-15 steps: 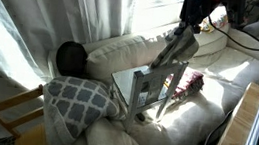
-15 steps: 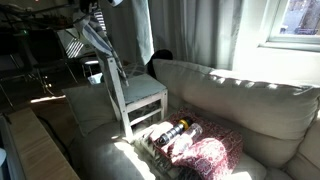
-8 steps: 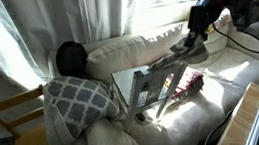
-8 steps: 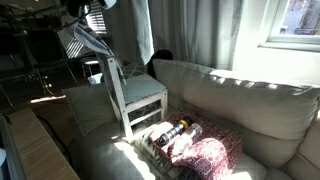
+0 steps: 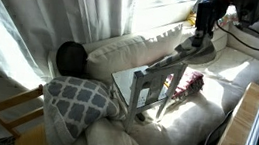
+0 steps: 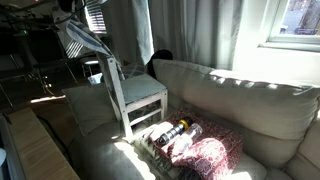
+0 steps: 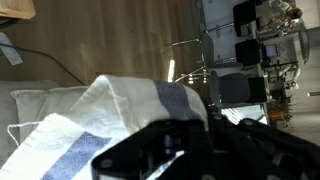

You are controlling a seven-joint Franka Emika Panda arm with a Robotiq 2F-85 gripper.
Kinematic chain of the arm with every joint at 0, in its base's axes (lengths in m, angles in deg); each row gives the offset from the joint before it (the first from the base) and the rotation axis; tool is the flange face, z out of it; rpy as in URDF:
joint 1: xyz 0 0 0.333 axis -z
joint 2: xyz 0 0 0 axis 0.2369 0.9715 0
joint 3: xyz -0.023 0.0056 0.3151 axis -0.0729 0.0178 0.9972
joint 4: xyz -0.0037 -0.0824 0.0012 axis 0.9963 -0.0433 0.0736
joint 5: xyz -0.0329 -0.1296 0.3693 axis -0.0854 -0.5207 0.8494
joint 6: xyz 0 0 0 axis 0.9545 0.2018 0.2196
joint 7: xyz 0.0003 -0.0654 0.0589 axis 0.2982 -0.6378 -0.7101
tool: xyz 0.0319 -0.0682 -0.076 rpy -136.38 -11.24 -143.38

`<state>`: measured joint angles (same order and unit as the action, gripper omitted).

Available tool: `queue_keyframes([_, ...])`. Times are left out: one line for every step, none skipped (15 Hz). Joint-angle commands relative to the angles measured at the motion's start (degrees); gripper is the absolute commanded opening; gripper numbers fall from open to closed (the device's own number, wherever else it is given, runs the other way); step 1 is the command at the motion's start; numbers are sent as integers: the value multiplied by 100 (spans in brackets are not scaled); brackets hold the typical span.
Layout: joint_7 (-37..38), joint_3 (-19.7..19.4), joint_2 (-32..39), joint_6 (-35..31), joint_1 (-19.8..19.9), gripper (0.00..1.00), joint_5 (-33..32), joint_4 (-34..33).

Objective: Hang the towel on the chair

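One grey-and-white striped towel [image 5: 178, 52] hangs in the air, pulled into a slanting band from the tool [image 5: 201, 34] down to the top of the back of the one whitish slat-back chair [image 5: 148, 85]; I cannot tell whether it rests on the rail. The single tool is clamped on the towel's upper end, and in the wrist view the cloth runs under its dark body. The chair stands on the bench [image 5: 123, 46], a cream sofa, with one diamond-lattice cushion [image 5: 80, 101] at the sofa's end and one tan wooden chair [image 5: 8, 112] beyond it.
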<state>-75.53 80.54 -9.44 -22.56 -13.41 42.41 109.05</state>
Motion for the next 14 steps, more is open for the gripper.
queue_keyframes([219, 27, -189, 278, -83, 1, -236, 92])
queue_keyframes([252, 41, -145, 329, -98, 1, -270, 103])
queue_keyframes([286, 50, -115, 397, -109, 1, -310, 105])
queue_keyframes([331, 59, -87, 466, -114, 1, -373, 111])
queue_keyframes([375, 67, -51, 482, -112, 1, -411, 126])
queue_keyframes([419, 91, -41, 378, -110, 1, -459, 152])
queue_keyframes([409, 103, -7, 275, -111, 28, -455, 151])
queue_keyframes([353, 124, -17, 140, -117, 29, -457, 157])
queue_keyframes([317, 119, -18, 116, -123, 35, -424, 157])
queue_keyframes([296, 129, -28, 80, -137, 42, -412, 147])
queue_keyframes([319, 139, -23, 83, -146, 49, -431, 137])
queue_keyframes([331, 163, -10, 65, -159, 57, -469, 138])
queue_keyframes([374, 200, 0, 42, -167, 64, -577, 143])
queue_keyframes([407, 239, 14, -9, -176, 73, -684, 157])
